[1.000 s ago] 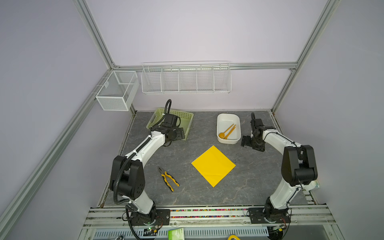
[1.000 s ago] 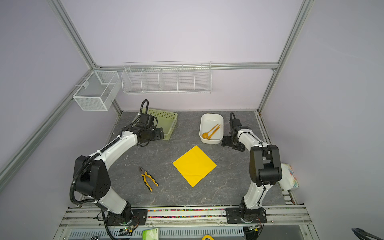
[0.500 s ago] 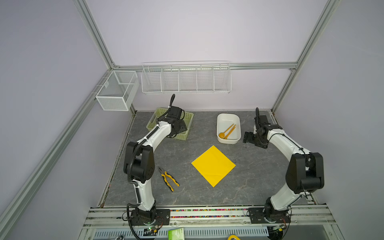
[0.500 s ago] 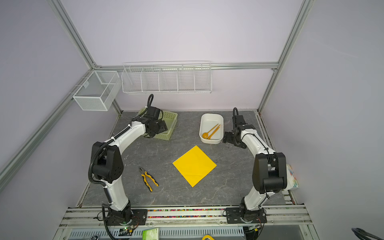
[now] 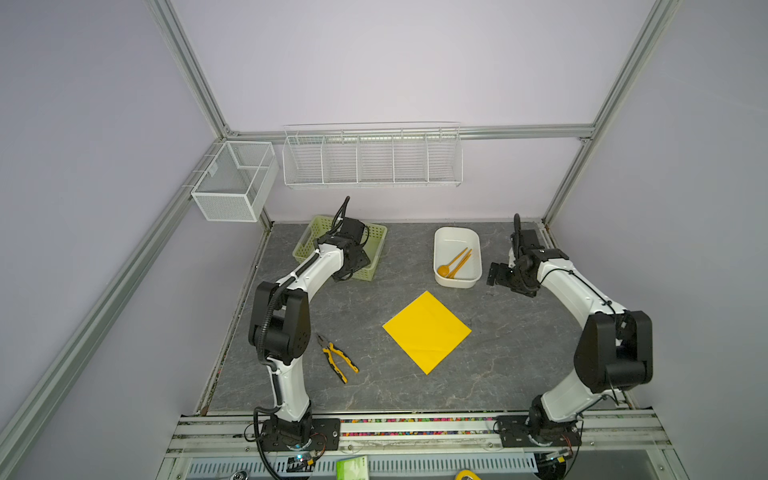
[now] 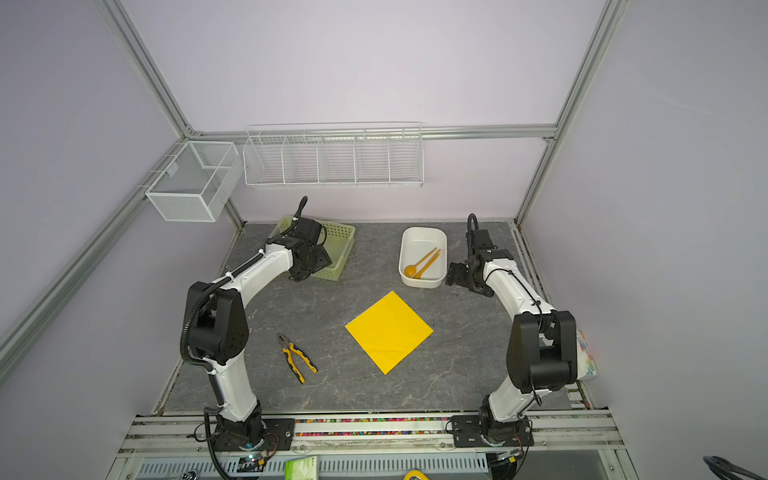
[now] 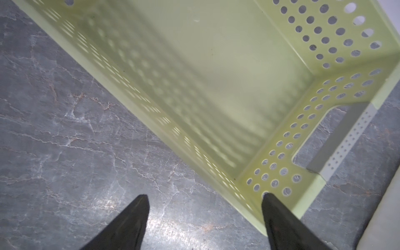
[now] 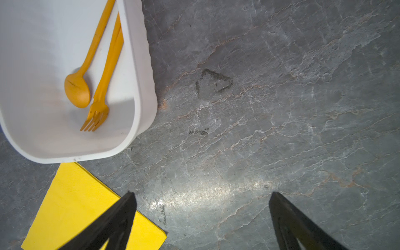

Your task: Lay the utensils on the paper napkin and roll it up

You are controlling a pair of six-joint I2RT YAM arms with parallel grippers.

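Both pincers are spread wide with nothing between their fingers. In the left wrist view the left gripper [image 7: 203,195] hangs over the corner of the green basket [image 7: 324,39], one finger [image 7: 138,216] above bare table [image 7: 65,129] and the other over the basket's perforated end wall. In both top views this gripper [image 5: 358,262] sits at the near side of the basket [image 5: 376,243], which stands by the table's far left corner.

The right gripper [image 8: 201,192] hangs over bare grey stone just beside the white tub [image 8: 140,75], on the side toward the table's right edge [image 5: 496,276]. It touches neither the tub nor anything in it.

Inside the tub [image 5: 457,283], which stands toward the far edge and right of the middle, lie the two orange utensils side by side with a gap between their handles: the spoon [image 8: 77,89], bowl end nearest the tub's front wall, and the fork [image 8: 105,75], tines pointing the same way. Their handles slant up toward the tub's far right corner.

The paper napkin [image 5: 427,331] lies flat in the middle of the table [image 5: 365,299], turned corner-on like a diamond, with a faint crease across its near part. Its far corner points at the tub and seems to stop just short of it, though in the right wrist view the tub's rim hides that corner [image 8: 86,205].

Yellow-and-black pliers [image 5: 338,357] lie toward the front left, near the left arm's base, well apart from the napkin.
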